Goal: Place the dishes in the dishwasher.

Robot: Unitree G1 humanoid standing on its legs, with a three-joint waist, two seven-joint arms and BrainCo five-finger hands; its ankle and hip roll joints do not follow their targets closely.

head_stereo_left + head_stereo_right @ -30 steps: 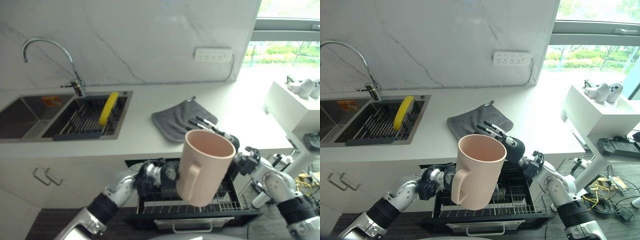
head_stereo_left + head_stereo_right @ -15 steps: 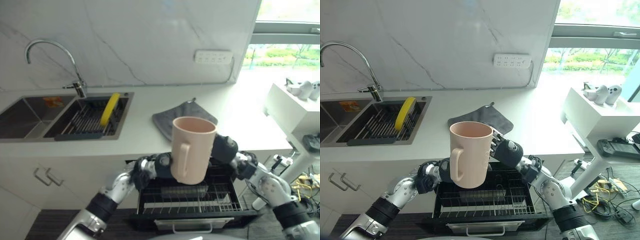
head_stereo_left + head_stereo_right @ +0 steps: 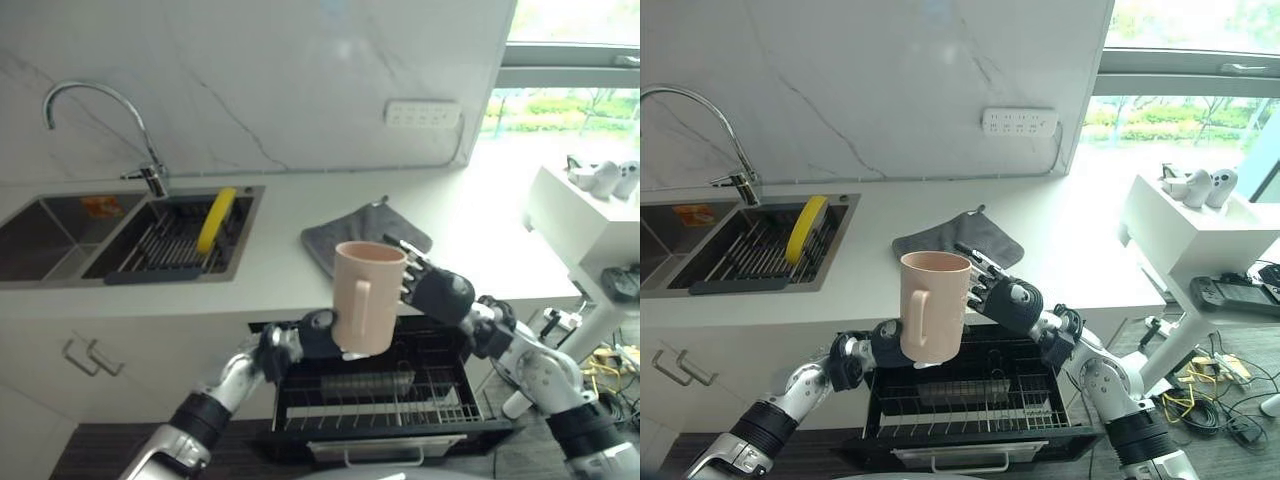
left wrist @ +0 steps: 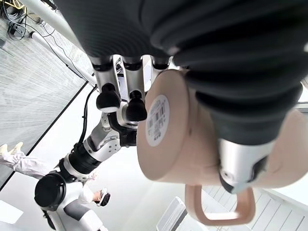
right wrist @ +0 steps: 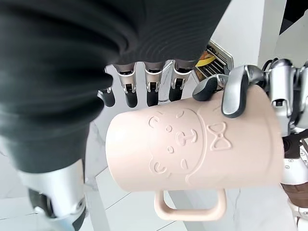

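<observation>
Below you the dishwasher (image 3: 400, 395) rack stands open under the table (image 3: 280, 260). You're mid-transfer: the mug (image 3: 366, 297) hangs upright above it, left hand (image 3: 312, 337) curled round its base, right hand (image 3: 430, 290) fingers straight beside it. Next, turn it over and lower it onto the rack

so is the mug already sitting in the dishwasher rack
No, the mug is held upright in the air above the open dishwasher rack by the left hand.
</observation>
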